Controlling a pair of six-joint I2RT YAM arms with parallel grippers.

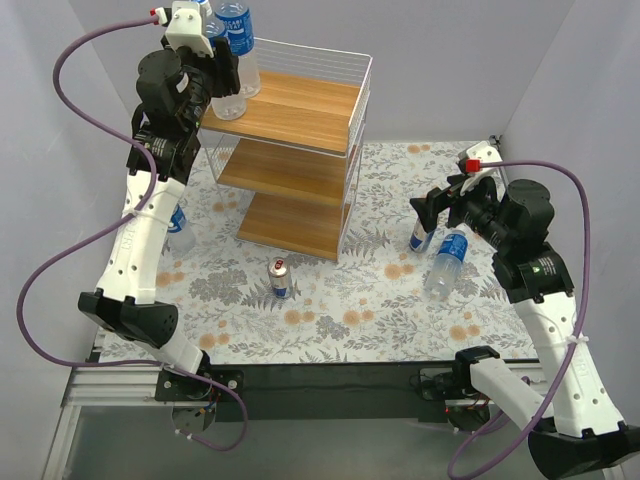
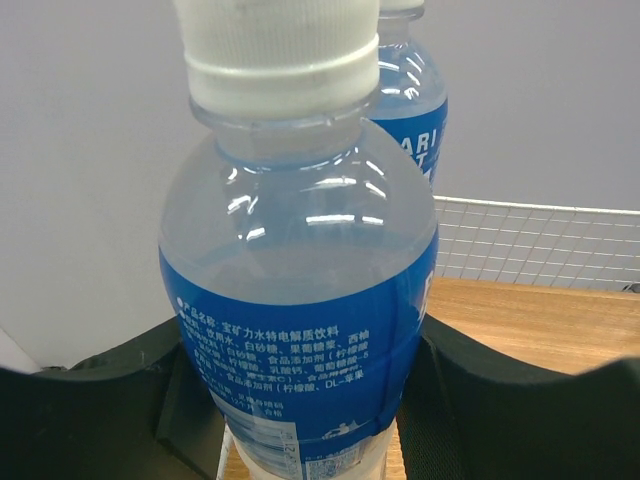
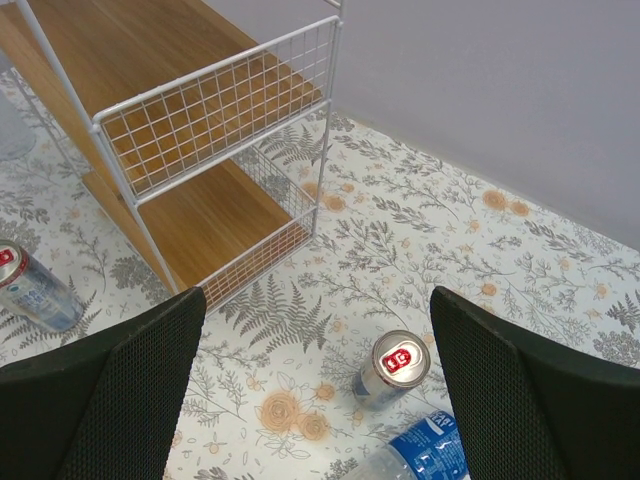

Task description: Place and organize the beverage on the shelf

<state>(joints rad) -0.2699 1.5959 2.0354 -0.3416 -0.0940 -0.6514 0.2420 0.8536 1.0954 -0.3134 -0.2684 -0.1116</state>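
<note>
Top external: the shelf (image 1: 290,172) stands at the far middle of the table (image 1: 330,322). The left gripper (image 1: 222,74) is raised to the front-left corner of the top board (image 1: 310,100), clamped around a Pocari Sweat bottle (image 1: 228,102). A second bottle (image 1: 240,35) stands just behind it on the same board. No drinks show on the visible parts of the middle and bottom boards. On the table are a third bottle (image 1: 181,228) beside the left arm, a standing can (image 1: 279,278) in front of the shelf, and on the right a second can (image 1: 420,238) with a fourth bottle (image 1: 447,262) just beside it. The right gripper (image 1: 432,208) hovers near that pair, jaws apart, carrying nothing.

Left wrist: the fingers (image 2: 90,405) press both sides of the held bottle at its blue label, and its cap looks pale. The second bottle is close behind, with the wire rail (image 2: 540,240) beyond. Cannot tell whether the held bottle's base rests on the board.

Right wrist: the fingers are spread and empty. Below them the second can appears upright, red lid up, with the fourth bottle at the frame's lower edge; cannot tell whether that bottle is standing or lying. The standing can sits far left.

Judgement: one drink is shelved and one is being set down. Two bottles and two cans remain, and the right-hand pair looks like the next pickup.
</note>
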